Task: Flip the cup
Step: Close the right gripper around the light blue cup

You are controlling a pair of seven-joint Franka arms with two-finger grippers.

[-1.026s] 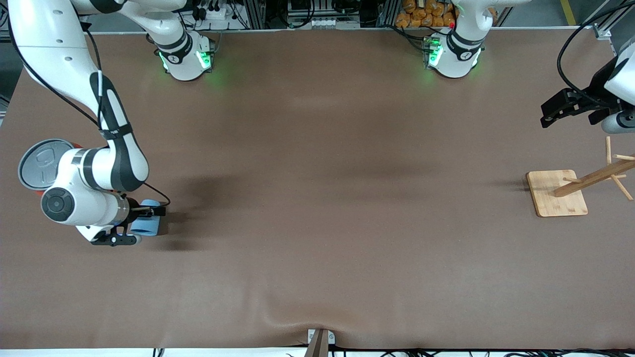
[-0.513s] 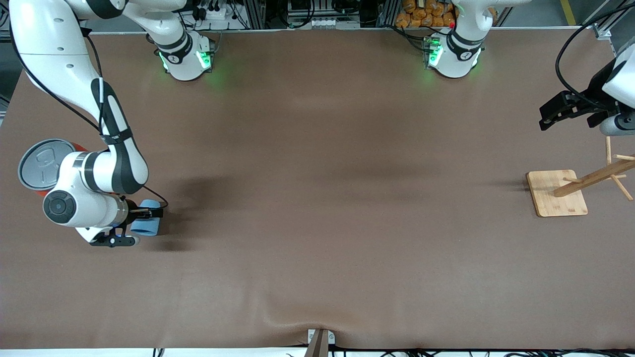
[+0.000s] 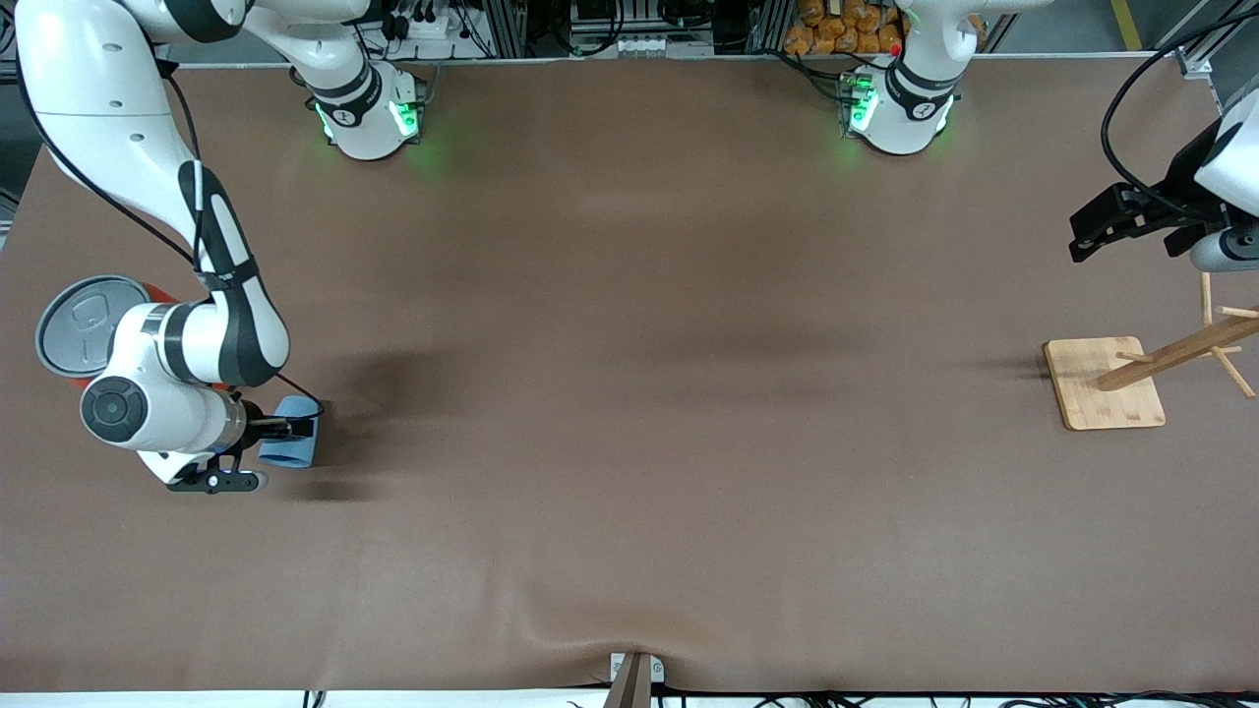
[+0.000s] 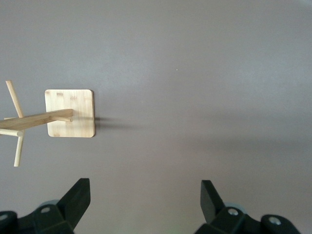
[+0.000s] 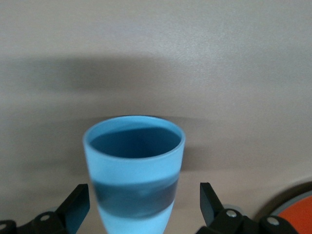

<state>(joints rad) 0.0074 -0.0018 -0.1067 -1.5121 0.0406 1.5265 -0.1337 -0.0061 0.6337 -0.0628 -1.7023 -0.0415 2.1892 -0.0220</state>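
Observation:
The light-blue cup [image 3: 291,444] lies on its side on the brown table near the right arm's end, its mouth toward the table's front edge. My right gripper [image 3: 287,450] is open around the cup, one finger on each side. In the right wrist view the cup [image 5: 134,161] stands between the fingers of the right gripper [image 5: 145,201] with a gap on both sides, and its darker blue inside shows. My left gripper [image 3: 1084,239] is open and empty in the air over the table at the left arm's end, and the left arm waits there. It also shows in the left wrist view [image 4: 145,195].
A large orange can [image 3: 84,324] with a grey lid stands beside the right arm's wrist, farther from the front camera than the cup; its edge shows in the right wrist view [image 5: 297,217]. A wooden peg rack [image 3: 1107,383] on a square base stands at the left arm's end [image 4: 69,113].
My right gripper has drawn back a little toward the right arm's end of the table. The cup has stayed about where it was. The left arm has barely moved.

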